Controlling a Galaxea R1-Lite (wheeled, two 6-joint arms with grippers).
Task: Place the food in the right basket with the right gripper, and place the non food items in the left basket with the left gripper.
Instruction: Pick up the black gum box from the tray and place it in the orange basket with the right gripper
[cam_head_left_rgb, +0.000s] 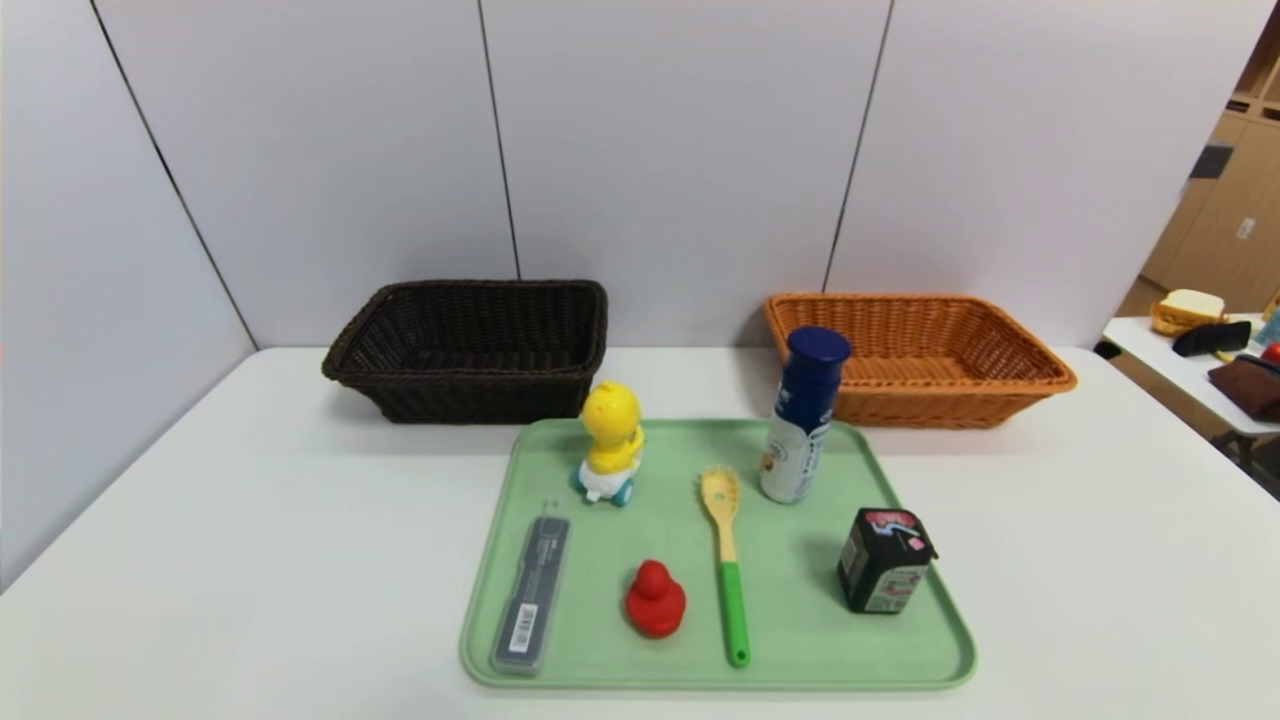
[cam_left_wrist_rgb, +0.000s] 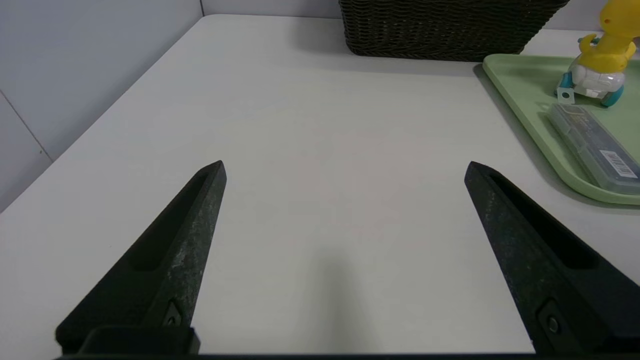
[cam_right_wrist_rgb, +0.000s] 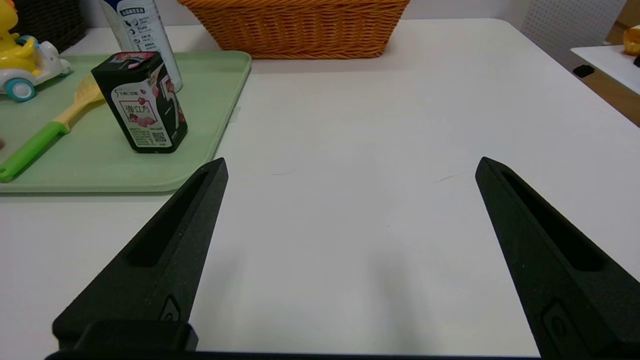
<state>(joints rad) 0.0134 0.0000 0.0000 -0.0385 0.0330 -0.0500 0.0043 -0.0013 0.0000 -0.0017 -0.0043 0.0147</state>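
**Both hands open, nothing sorted yet**

The left hand (cam_left_wrist_rgb: 345, 167) hung over bare counter (cam_head_left_rgb: 250, 520) off the tray's left edge, fingers spread wide and holding nothing. The right hand (cam_right_wrist_rgb: 350, 165) hung the same way off the tray's right edge, spread wide and empty. Neither showed in the head view.

All six items sat on the green tray (cam_head_left_rgb: 800, 640), which lay at the middle of the counter's near half. The bottle (cam_head_left_rgb: 802, 420) stood upright near the tray's far right corner, just in front of the orange basket (cam_head_left_rgb: 920, 360). The carton (cam_head_left_rgb: 885, 560) stood by the right edge, closest to the right hand. The wheeled duck (cam_head_left_rgb: 610, 440) stood at the far edge, near the dark basket (cam_head_left_rgb: 470, 350). The grey case (cam_head_left_rgb: 530, 595) lay along the left edge, nearest the left hand. The red duck (cam_head_left_rgb: 655, 598) and the pasta fork (cam_head_left_rgb: 728, 560) lay between them towards the near edge.

Both baskets sat at the counter's far edge, the dark one left and the orange one right, and both looked empty. By that, the task had not started: two foods were left for the right hand and four non-foods for the left.
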